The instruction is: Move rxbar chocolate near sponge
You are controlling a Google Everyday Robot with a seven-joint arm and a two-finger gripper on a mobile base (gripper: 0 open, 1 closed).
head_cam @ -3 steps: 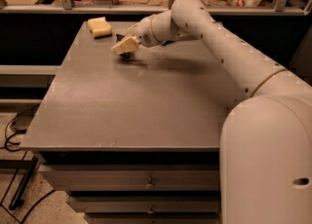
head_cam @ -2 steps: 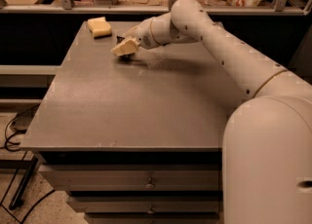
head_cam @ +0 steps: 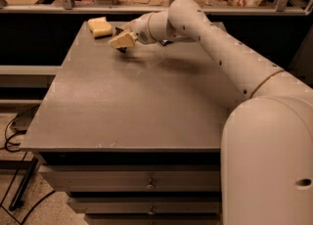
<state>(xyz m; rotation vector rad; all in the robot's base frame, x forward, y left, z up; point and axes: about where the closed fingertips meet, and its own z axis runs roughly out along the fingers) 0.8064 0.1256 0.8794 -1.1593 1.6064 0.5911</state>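
A grey desk (head_cam: 127, 116) fills the middle, drawers (head_cam: 146, 185) under its front edge. Left of it, speckled floor (head_cam: 44, 209) with black cables (head_cam: 12, 136) (one loops by the corner). Behind it runs a pale ledge (head_cam: 98, 9) under warm light. The claw (head_cam: 122, 40) hangs over its far left part.

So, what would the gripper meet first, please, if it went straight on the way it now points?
Probably the table just ahead of the gripper, which points image-left and slightly down; the sponge seems farther back, though depth is unclear.
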